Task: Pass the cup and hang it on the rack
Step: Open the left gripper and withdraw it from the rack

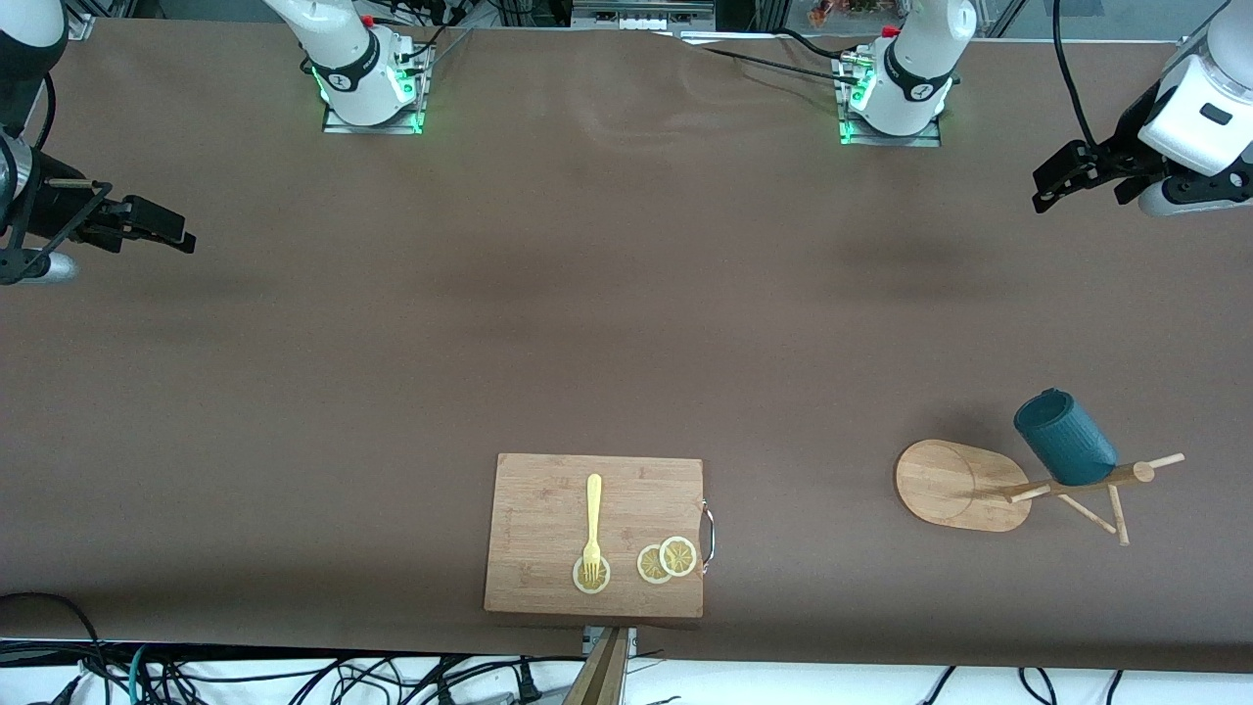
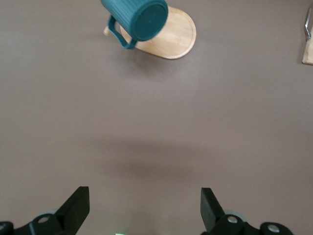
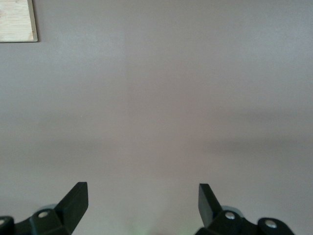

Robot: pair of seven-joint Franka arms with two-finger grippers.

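Observation:
The dark teal ribbed cup [image 1: 1065,441] hangs by its handle on a peg of the light wooden rack [image 1: 954,485], bottom turned upward, near the front camera at the left arm's end of the table. The left wrist view shows the cup [image 2: 139,17] over the rack's oval base [image 2: 176,36]. My left gripper [image 1: 1045,186] is open and empty, raised over bare table well away from the rack; its fingers [image 2: 73,205] stand wide apart. My right gripper [image 1: 176,233] is open and empty over the right arm's end of the table, fingers [image 3: 76,198] apart.
A rectangular wooden cutting board [image 1: 595,490] lies near the front camera at mid-table, with a yellow fork [image 1: 593,519] and lemon slices [image 1: 668,560] on it. Its corner shows in the right wrist view [image 3: 17,22]. Brown table cover [image 1: 587,323] lies between the arms.

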